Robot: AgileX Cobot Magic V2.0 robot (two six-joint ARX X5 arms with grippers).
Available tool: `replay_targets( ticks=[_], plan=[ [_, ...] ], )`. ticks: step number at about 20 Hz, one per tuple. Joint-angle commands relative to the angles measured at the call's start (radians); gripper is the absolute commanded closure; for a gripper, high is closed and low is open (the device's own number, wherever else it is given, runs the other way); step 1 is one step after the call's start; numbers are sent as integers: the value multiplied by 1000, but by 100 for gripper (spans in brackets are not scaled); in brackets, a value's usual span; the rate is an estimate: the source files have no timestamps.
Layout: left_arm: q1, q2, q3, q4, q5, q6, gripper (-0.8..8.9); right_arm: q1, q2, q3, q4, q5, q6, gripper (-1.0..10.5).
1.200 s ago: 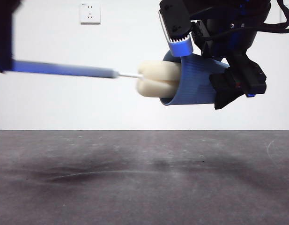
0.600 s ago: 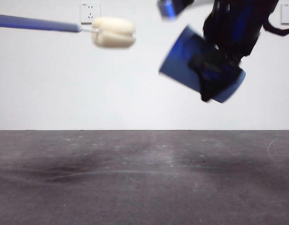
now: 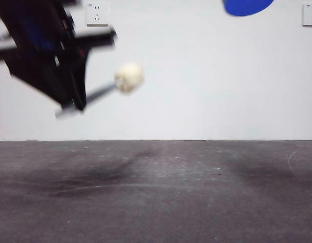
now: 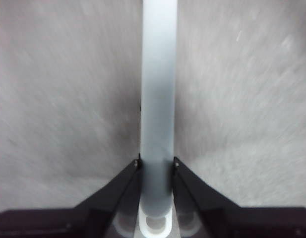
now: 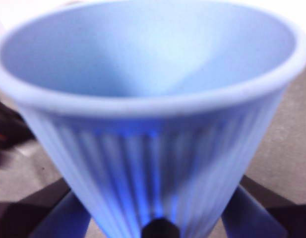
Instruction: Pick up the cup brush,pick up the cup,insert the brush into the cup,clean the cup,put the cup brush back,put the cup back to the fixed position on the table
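The left tool (image 4: 156,166) is clamped on the cup brush (image 4: 157,99), its two black jaws pressed tight against either side of the slim pale handle, with the white looped end of the handle sitting just behind them. From the front that same tool (image 3: 70,104) shows as a big dark blur high on one side, well above the counter (image 3: 156,202), and the brush (image 3: 128,78) sticks out of it at a slant, its cream-yellow sponge head hanging in open air, touching nothing.

The right tool (image 5: 157,225) grips the cup (image 5: 148,99): its jaws flank the ribbed blue wall near the narrow base, and the wide mouth is turned away from the wrist, so you look along the outside and into the bare interior. In the front view only a blue sliver of the cup (image 3: 247,6) pokes in at the top edge, well apart from the sponge.

The counter beneath is dark grey and scuffed, with soft shadows across it. Behind it, on the white wall, are two sockets: one (image 3: 97,13) near the left tool, the other (image 3: 310,14) at the far edge.
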State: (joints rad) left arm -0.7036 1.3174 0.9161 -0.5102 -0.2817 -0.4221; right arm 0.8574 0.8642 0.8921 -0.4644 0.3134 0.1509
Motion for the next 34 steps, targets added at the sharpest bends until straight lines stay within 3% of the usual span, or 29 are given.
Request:
replay_targets(
  ticks=[1, 11, 25, 26, 27, 29, 30, 34],
  plan=[
    [4, 97, -7, 40, 2, -52, 822, 2, -38, 4, -25, 1, 18, 963],
    [49, 294, -7, 106, -3, -127, 822, 2, -119, 4, -125, 0, 36, 963],
    [63, 375, -7, 100, 55, -129, 810, 2, -119, 4, -146, -1, 51, 963],
    [63, 375, -7, 89, 68, -129, 770, 2, -119, 4, -151, -1, 51, 963],
    [63, 375, -7, 80, 77, -128, 663, 2, -119, 4, -151, -1, 51, 963],
    [63, 375, -6, 66, 91, -128, 358, 2, -119, 4, -150, -1, 51, 963],
    [63, 375, -6, 64, 115, -125, 314, 2, -118, 3, -151, -1, 50, 963],
    [64, 351, -6, 69, 154, -100, 312, 2, -98, -13, -87, 4, 1, 964]
  ],
)
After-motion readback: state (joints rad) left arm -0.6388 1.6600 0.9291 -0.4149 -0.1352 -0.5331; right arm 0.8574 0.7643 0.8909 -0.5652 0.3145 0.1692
